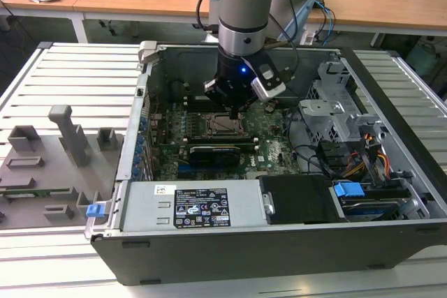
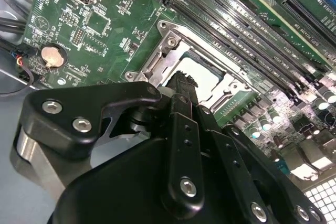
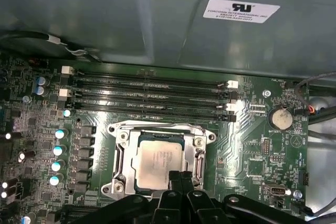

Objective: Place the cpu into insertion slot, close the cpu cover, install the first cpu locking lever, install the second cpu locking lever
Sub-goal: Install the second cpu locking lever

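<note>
The black multi-link gripper on the pale grey and blue robot arm hangs inside the open dark grey computer case, right above the socket area of the green circuit board. In the first wrist view its two narrow black fingertips stand pressed together with nothing between them, right at the edge of the small square chip with a pale silvery-grey metal top, the cpu. The cpu lies flat inside the square black-rimmed insertion slot, its top showing through the square window of the thin silvery metal cpu cover, which lies down flat around it. In the second wrist view the same closed fingertips reach over the near edge of the cpu, with the cover's frame to one side of them; whether the tips actually touch the chip or the cover cannot be told. Four long black memory slots run beside the socket, and a round silver coin battery sits on the board, well apart from the socket. In the exterior view a long black expansion card lies just in front of the socket, and a grey moulded tray of fixtures rests on the slatted white table at the exterior view's left.
</note>
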